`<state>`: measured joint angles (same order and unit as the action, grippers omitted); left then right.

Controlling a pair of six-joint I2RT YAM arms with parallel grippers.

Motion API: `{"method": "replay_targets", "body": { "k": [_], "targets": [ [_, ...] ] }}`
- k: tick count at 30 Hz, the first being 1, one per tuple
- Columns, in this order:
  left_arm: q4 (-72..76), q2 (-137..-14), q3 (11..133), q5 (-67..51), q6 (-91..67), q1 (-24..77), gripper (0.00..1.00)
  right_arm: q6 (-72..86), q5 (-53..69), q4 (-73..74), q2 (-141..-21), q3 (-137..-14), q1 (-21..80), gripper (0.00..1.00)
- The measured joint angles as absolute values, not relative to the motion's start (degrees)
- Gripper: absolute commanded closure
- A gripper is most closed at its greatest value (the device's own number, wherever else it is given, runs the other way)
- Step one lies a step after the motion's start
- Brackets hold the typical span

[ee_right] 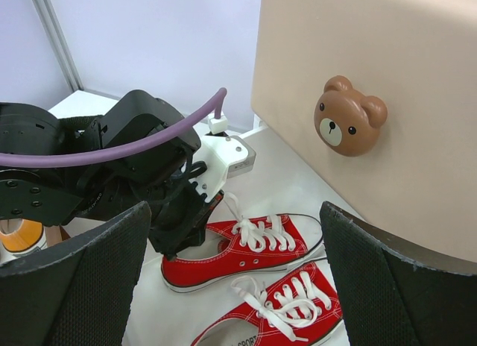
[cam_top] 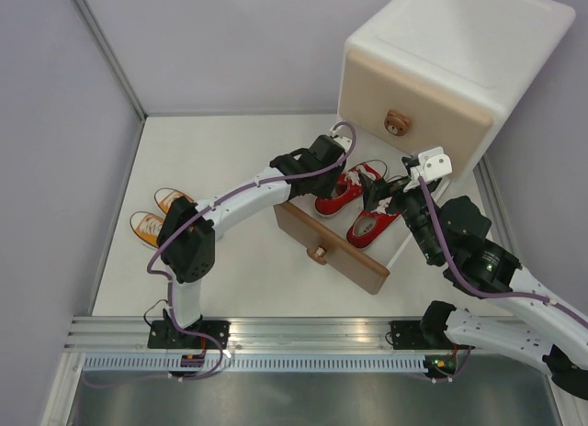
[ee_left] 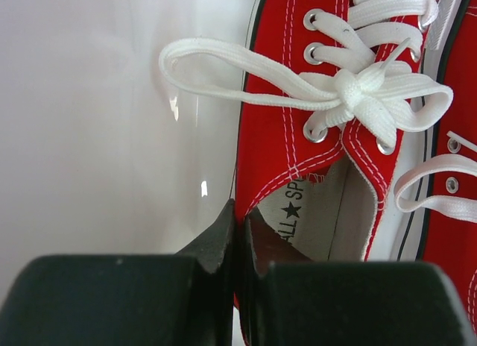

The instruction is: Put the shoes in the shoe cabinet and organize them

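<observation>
The shoe cabinet stands at the back right with its brown lower drawer pulled out. Two red shoes lie side by side on the drawer's white floor. My left gripper is shut on the heel-side collar of the farther red shoe, with red canvas pinched between its fingertips. My right gripper hovers wide open above the near red shoe, holding nothing. Two orange shoes sit on the table at the left.
The beige upper drawer is closed, and its bear-head knob juts out just above the right gripper. The left arm stretches across the table to the drawer. Grey walls close in the left, back and right sides.
</observation>
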<state>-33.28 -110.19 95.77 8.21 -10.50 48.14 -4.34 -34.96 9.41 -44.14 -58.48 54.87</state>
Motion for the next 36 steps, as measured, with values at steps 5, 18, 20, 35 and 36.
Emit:
{"method": "replay_targets", "body": {
  "k": [5,18,20,35,36],
  "targets": [
    [-33.56,-110.19,95.77,7.22,-10.5,48.14,0.97,-4.34,-34.94,9.41,-43.97,-58.43,54.87,0.02],
    [-35.46,-111.0,97.89,6.94,-10.63,48.21,0.91,-4.32,-34.89,9.43,-43.22,-58.43,54.87,0.02],
    [-35.48,-111.0,97.91,6.94,-10.61,48.25,0.91,-4.32,-34.85,9.43,-43.2,-58.43,54.87,0.02],
    [-34.13,-111.04,99.02,7.31,-10.94,48.88,0.38,-4.29,-34.3,9.5,-41.5,-58.43,54.87,0.02],
    [-34.11,-111.04,99.04,7.38,-10.94,48.88,0.32,-4.27,-34.26,9.5,-41.3,-58.43,54.87,0.02]
  ]
}}
